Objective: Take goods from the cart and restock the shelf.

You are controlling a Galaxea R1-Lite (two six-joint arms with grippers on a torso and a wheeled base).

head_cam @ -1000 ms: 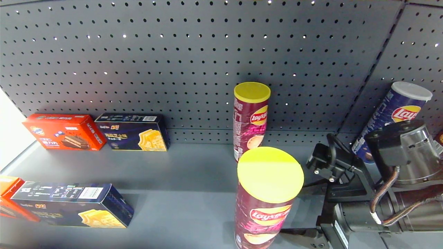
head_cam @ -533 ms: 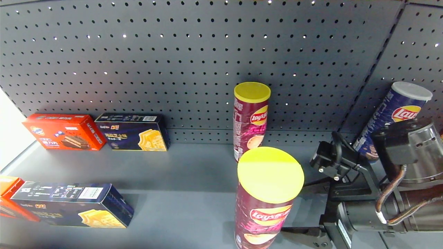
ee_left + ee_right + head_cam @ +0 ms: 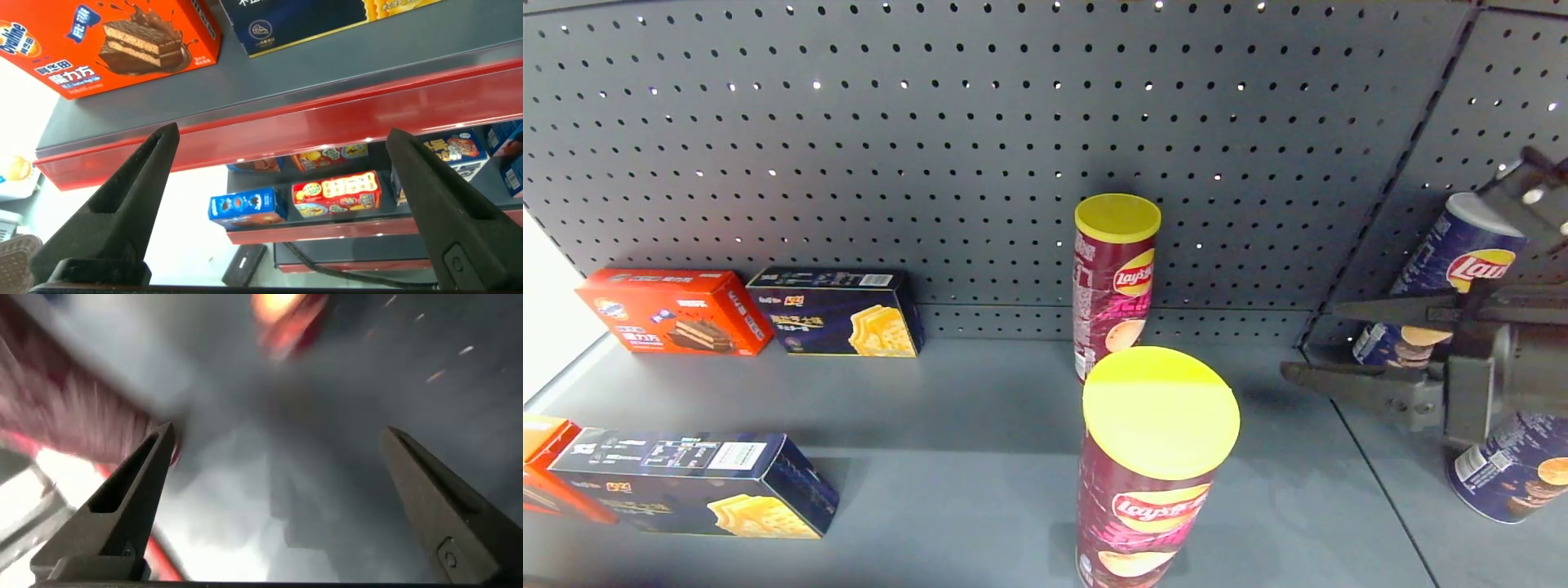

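Shelf (image 3: pixel 947 408) is partly stocked. Landmark is the front maroon can (image 3: pixel 1152 482) with the yellow lid, upright near the shelf's front edge. A second maroon can (image 3: pixel 1115 278) stands right behind it against the pegboard (image 3: pixel 890 163). Four biscuit boxes lie well to its left: orange box (image 3: pixel 674 310) and navy box (image 3: pixel 837 310) at the back, another navy box (image 3: pixel 694 482) and an orange corner (image 3: pixel 543 441) up front. Two blue cans (image 3: pixel 1462 261) sit to its right, past the divider. Right tool (image 3: pixel 1311 340) hangs to the right of the landmark can, by the blue cans, fingers apart and holding nothing. Left tool (image 3: pixel 282 135) is low at the shelf's front lip on the box side, also apart and empty. My read: the last placement is done, and bare shelf between boxes and cans needs more runs to the cart.
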